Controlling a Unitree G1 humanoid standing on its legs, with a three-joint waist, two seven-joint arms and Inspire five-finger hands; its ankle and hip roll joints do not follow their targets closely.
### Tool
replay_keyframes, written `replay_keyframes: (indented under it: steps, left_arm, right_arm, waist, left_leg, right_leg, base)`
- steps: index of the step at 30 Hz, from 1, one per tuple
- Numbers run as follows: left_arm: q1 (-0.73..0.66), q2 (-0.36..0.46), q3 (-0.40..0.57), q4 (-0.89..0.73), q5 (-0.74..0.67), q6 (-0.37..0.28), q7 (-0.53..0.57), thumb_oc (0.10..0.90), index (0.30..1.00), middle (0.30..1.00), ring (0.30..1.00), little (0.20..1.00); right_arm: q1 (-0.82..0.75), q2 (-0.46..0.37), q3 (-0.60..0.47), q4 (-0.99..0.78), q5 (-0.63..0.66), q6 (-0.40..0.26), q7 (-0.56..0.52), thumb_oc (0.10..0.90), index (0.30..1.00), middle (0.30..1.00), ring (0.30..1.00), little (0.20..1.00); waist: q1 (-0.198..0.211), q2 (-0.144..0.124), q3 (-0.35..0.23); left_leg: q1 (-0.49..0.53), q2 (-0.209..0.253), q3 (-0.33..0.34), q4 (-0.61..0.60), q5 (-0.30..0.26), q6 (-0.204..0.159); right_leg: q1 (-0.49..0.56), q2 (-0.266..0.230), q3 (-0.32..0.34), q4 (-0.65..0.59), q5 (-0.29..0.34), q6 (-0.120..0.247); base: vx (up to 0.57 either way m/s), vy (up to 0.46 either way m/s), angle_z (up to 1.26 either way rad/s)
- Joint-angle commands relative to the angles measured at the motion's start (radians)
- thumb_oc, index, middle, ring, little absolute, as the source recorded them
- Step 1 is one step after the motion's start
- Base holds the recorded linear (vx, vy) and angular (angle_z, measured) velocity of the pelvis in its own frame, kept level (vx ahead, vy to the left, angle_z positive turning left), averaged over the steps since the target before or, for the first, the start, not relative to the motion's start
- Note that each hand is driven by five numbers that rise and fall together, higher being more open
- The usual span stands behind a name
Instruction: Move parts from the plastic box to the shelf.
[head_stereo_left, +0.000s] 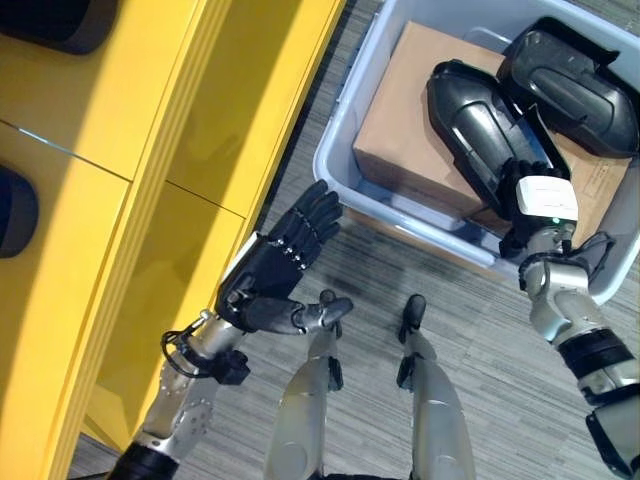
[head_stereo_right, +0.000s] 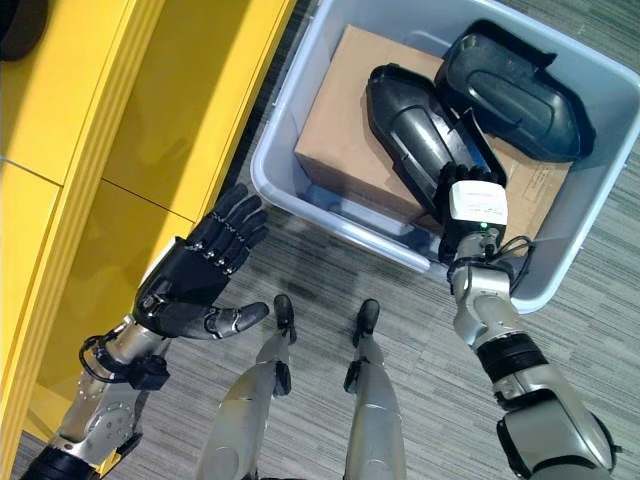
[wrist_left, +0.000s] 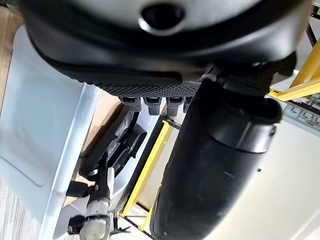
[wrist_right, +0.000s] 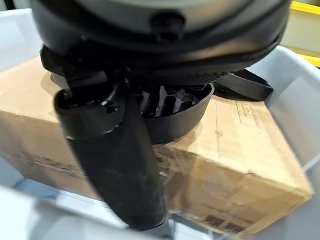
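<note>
The right hand's fingers (wrist_right: 165, 102) reach down into the hollow of a black part (head_stereo_right: 420, 135) while the thumb lies along the outside of its rim, with the hand (head_stereo_right: 460, 195) still open around the part's edge. That part is a long curved shell lying tilted on top of a brown cardboard box (head_stereo_right: 345, 150), its near end over the box's edge toward 6 o'clock. The white patch on the back of the right hand sits just at that near end.

A second black part (head_stereo_right: 515, 90), broader and flatter, lies at 2 o'clock from the first, touching it and resting on the same cardboard box. The cardboard box sits inside the plastic box (head_stereo_right: 285, 190), a pale grey-blue tub that stands on the grey striped floor (head_stereo_right: 330, 275) in the upper right of the head views.

The left hand (head_stereo_left: 275, 265) hangs over the floor at about 8 o'clock from the plastic box, its fingertips close to it. Its fingers (head_stereo_left: 315, 215) are straight and spread wide toward 1 o'clock, the thumb (head_stereo_left: 320, 315) stretched out toward 3 o'clock, and it holds nothing.

The yellow shelf (head_stereo_left: 190, 130) runs along the left, just beside the left hand. Dark rounded objects (head_stereo_left: 15, 210) sit on it at 9 and 11 o'clock, too cut off to identify.
</note>
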Motion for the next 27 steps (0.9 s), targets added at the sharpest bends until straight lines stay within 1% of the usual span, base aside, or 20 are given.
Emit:
replay_keyframes:
  steps: [1, 2, 4, 5, 7, 8, 9, 10, 11, 12, 13, 14, 16, 19, 20, 22, 23, 24, 26, 27]
  left_arm:
    - [-0.027, -0.041, -0.001, -0.12, 0.005, -0.069, -0.002, 0.9, 1.0, 1.0, 1.0, 1.0]
    - [-0.029, -0.042, -0.003, -0.118, 0.006, -0.069, -0.002, 0.9, 1.0, 1.0, 1.0, 1.0]
    - [-0.041, -0.049, -0.014, -0.1, 0.004, -0.075, -0.008, 0.9, 1.0, 1.0, 1.0, 1.0]
    - [-0.048, -0.05, -0.019, -0.093, -0.001, -0.077, -0.017, 0.9, 1.0, 1.0, 1.0, 1.0]
    - [-0.051, -0.051, -0.02, -0.089, -0.003, -0.078, -0.02, 0.9, 1.0, 1.0, 1.0, 1.0]
    - [-0.06, -0.048, -0.026, -0.076, -0.012, -0.08, -0.035, 0.9, 1.0, 1.0, 1.0, 1.0]
    - [-0.06, -0.048, -0.027, -0.074, -0.013, -0.08, -0.038, 0.9, 1.0, 1.0, 1.0, 1.0]
    - [-0.066, -0.044, -0.029, -0.067, -0.019, -0.08, -0.05, 0.9, 1.0, 1.0, 1.0, 1.0]
    - [-0.068, -0.044, -0.029, -0.064, -0.023, -0.08, -0.056, 0.9, 1.0, 1.0, 1.0, 1.0]
    - [-0.074, -0.042, -0.031, -0.06, -0.029, -0.08, -0.059, 0.9, 1.0, 1.0, 1.0, 1.0]
    - [-0.078, -0.035, -0.031, -0.06, -0.035, -0.078, -0.062, 0.9, 1.0, 1.0, 1.0, 1.0]
    - [-0.08, -0.031, -0.029, -0.059, -0.04, -0.074, -0.064, 0.9, 1.0, 1.0, 1.0, 1.0]
    - [-0.083, -0.022, -0.025, -0.059, -0.045, -0.067, -0.07, 0.9, 1.0, 1.0, 1.0, 1.0]
    - [-0.083, -0.01, -0.02, -0.057, -0.058, -0.058, -0.093, 0.9, 1.0, 1.0, 1.0, 1.0]
    - [-0.081, -0.005, -0.02, -0.057, -0.062, -0.059, -0.098, 0.9, 1.0, 1.0, 1.0, 1.0]
    - [-0.077, 0.004, -0.018, -0.056, -0.076, -0.061, -0.11, 0.9, 1.0, 1.0, 1.0, 1.0]
    - [-0.077, 0.005, -0.018, -0.056, -0.079, -0.06, -0.112, 0.9, 1.0, 1.0, 1.0, 1.0]
    - [-0.071, 0.006, -0.012, -0.059, -0.078, -0.06, -0.115, 0.9, 1.0, 1.0, 1.0, 1.0]
    - [-0.064, 0.004, -0.007, -0.06, -0.069, -0.061, -0.12, 0.9, 1.0, 1.0, 1.0, 1.0]
    - [-0.057, 0.002, -0.003, -0.064, -0.062, -0.063, -0.119, 0.9, 1.0, 1.0, 1.0, 1.0]
  right_arm:
    - [-0.063, -0.044, 0.027, -0.024, -0.075, -0.006, -0.007, 0.9, 1.0, 1.0, 1.0, 1.0]
    - [-0.066, -0.042, 0.031, -0.019, -0.084, -0.008, -0.011, 0.9, 1.0, 1.0, 1.0, 1.0]
    - [-0.09, -0.033, 0.063, 0.036, -0.114, -0.045, -0.059, 0.9, 1.0, 1.0, 1.0, 1.0]
    - [-0.105, -0.032, 0.083, 0.072, -0.123, -0.077, -0.085, 0.9, 1.0, 1.0, 1.0, 1.0]
    - [-0.113, -0.033, 0.092, 0.092, -0.126, -0.099, -0.108, 0.9, 1.0, 1.0, 1.0, 1.0]
    - [-0.137, -0.046, 0.116, 0.134, -0.164, -0.148, -0.14, 0.62, 0.607, 0.607, 0.607, 0.607]
    - [-0.14, -0.048, 0.118, 0.138, -0.165, -0.15, -0.143, 0.62, 0.607, 0.607, 0.607, 0.607]
    - [-0.165, -0.067, 0.142, 0.168, -0.212, -0.179, -0.131, 0.694, 0.712, 0.712, 0.712, 0.712]
    - [-0.176, -0.076, 0.157, 0.183, -0.217, -0.196, -0.133, 0.741, 0.778, 0.778, 0.778, 0.778]
    - [-0.196, -0.096, 0.188, 0.204, -0.218, -0.213, -0.127, 0.586, 0.561, 0.561, 0.561, 0.561]
    - [-0.214, -0.109, 0.205, 0.216, -0.209, -0.228, -0.094, 0.4, 0.3, 0.3, 0.3, 0.3]
    - [-0.226, -0.119, 0.218, 0.221, -0.224, -0.234, -0.071, 0.4, 0.3, 0.3, 0.3, 0.3]
    - [-0.253, -0.141, 0.26, 0.247, -0.302, -0.26, -0.04, 0.4, 0.3, 0.3, 0.3, 0.3]
    - [-0.294, -0.165, 0.332, 0.29, -0.379, -0.294, -0.056, 0.4, 0.3, 0.3, 0.3, 0.3]
    - [-0.302, -0.172, 0.344, 0.301, -0.382, -0.301, -0.065, 0.4, 0.3, 0.3, 0.3, 0.3]
    - [-0.328, -0.187, 0.366, 0.319, -0.391, -0.34, -0.099, 0.4, 0.3, 0.3, 0.3, 0.3]
    - [-0.33, -0.188, 0.369, 0.32, -0.39, -0.346, -0.103, 0.4, 0.3, 0.3, 0.3, 0.3]
    - [-0.336, -0.197, 0.372, 0.312, -0.388, -0.381, -0.102, 0.4, 0.3, 0.3, 0.3, 0.3]
    - [-0.326, -0.206, 0.376, 0.299, -0.378, -0.413, -0.106, 0.4, 0.3, 0.3, 0.3, 0.3]
    - [-0.31, -0.21, 0.381, 0.288, -0.354, -0.432, -0.13, 0.4, 0.3, 0.3, 0.3, 0.3]
  waist:
    - [0.001, 0.003, -0.022]
    - [0.002, 0.004, -0.022]
    - [0.008, 0.008, -0.022]
    - [0.013, 0.012, -0.022]
    - [0.015, 0.014, -0.022]
    - [0.022, 0.018, -0.022]
    - [0.023, 0.018, -0.022]
    - [0.029, 0.02, -0.022]
    - [0.031, 0.021, -0.022]
    - [0.035, 0.02, -0.022]
    - [0.039, 0.017, -0.022]
    - [0.04, 0.015, -0.022]
    - [0.047, 0.008, -0.022]
    - [0.061, 0.0, -0.022]
    - [0.064, -0.002, -0.022]
    - [0.072, -0.007, -0.022]
    - [0.072, -0.007, -0.022]
    - [0.075, -0.011, -0.022]
    - [0.076, -0.016, -0.022]
    - [0.077, -0.02, -0.022]
  left_leg:
    - [0.011, 0.024, -0.002, 0.156, -0.191, -0.057]
    - [0.01, 0.024, -0.002, 0.156, -0.191, -0.057]
    - [0.005, 0.023, -0.004, 0.155, -0.189, -0.058]
    - [0.002, 0.021, -0.006, 0.154, -0.188, -0.057]
    - [-0.001, 0.021, -0.007, 0.154, -0.187, -0.057]
    - [-0.003, 0.019, -0.012, 0.154, -0.186, -0.058]
    - [-0.003, 0.019, -0.012, 0.154, -0.186, -0.058]
    - [-0.005, 0.017, -0.016, 0.154, -0.185, -0.059]
    - [-0.008, 0.017, -0.017, 0.154, -0.183, -0.059]
    - [-0.014, 0.017, -0.02, 0.155, -0.181, -0.059]
    - [-0.023, 0.017, -0.025, 0.159, -0.18, -0.06]
    - [-0.029, 0.019, -0.026, 0.162, -0.178, -0.062]
    - [-0.042, 0.021, -0.031, 0.163, -0.175, -0.064]
    - [-0.062, 0.024, -0.039, 0.164, -0.168, -0.067]
    - [-0.068, 0.025, -0.042, 0.165, -0.167, -0.068]
    - [-0.082, 0.027, -0.047, 0.166, -0.163, -0.071]
    - [-0.083, 0.027, -0.048, 0.166, -0.163, -0.071]
    - [-0.086, 0.028, -0.05, 0.163, -0.16, -0.073]
    - [-0.088, 0.03, -0.053, 0.161, -0.158, -0.074]
    - [-0.091, 0.031, -0.056, 0.162, -0.156, -0.075]
  right_leg:
    - [0.055, -0.013, -0.05, -0.004, -0.085, 0.04]
    - [0.054, -0.013, -0.05, -0.004, -0.085, 0.04]
    - [0.051, -0.014, -0.054, -0.003, -0.085, 0.038]
    - [0.048, -0.016, -0.057, -0.002, -0.085, 0.038]
    - [0.045, -0.017, -0.059, -0.002, -0.085, 0.038]
    - [0.044, -0.019, -0.063, 0.0, -0.085, 0.038]
    - [0.044, -0.019, -0.064, 0.0, -0.085, 0.038]
    - [0.042, -0.02, -0.067, 0.001, -0.085, 0.039]
    - [0.04, -0.021, -0.069, 0.001, -0.084, 0.04]
    - [0.035, -0.022, -0.071, 0.002, -0.083, 0.041]
    - [0.027, -0.022, -0.073, 0.007, -0.084, 0.042]
    - [0.022, -0.021, -0.075, 0.009, -0.084, 0.043]
    - [0.011, -0.02, -0.08, 0.01, -0.083, 0.042]
    - [-0.003, -0.017, -0.09, 0.012, -0.083, 0.041]
    - [-0.008, -0.017, -0.093, 0.012, -0.083, 0.041]
    - [-0.019, -0.015, -0.098, 0.013, -0.081, 0.04]
    - [-0.02, -0.015, -0.099, 0.013, -0.082, 0.039]
    - [-0.022, -0.012, -0.101, 0.013, -0.082, 0.039]
    - [-0.023, -0.009, -0.104, 0.012, -0.081, 0.038]
    - [-0.024, -0.006, -0.105, 0.013, -0.082, 0.036]
  base:
    - [0.0, 0.0, 0.0]
    - [0.0, 0.0, 0.0]
    - [0.0, 0.0, 0.0]
    - [0.0, 0.0, 0.0]
    - [0.0, 0.0, 0.0]
    - [0.0, 0.0, 0.0]
    - [-0.01, -0.037, 0.0]
    - [-0.01, -0.031, 0.0]
    - [-0.02, -0.049, -0.01]
    - [-0.02, -0.061, -0.01]
    - [-0.02, -0.075, -0.01]
    - [-0.01, -0.085, 0.02]
    - [-0.01, -0.082, 0.03]
    - [-0.01, -0.079, -0.02]
    - [-0.01, -0.074, -0.05]
    - [-0.01, -0.056, -0.04]
    - [0.0, -0.041, -0.02]
    - [0.0, -0.03, -0.01]
    - [0.0, -0.042, -0.01]
    - [0.01, -0.048, -0.01]
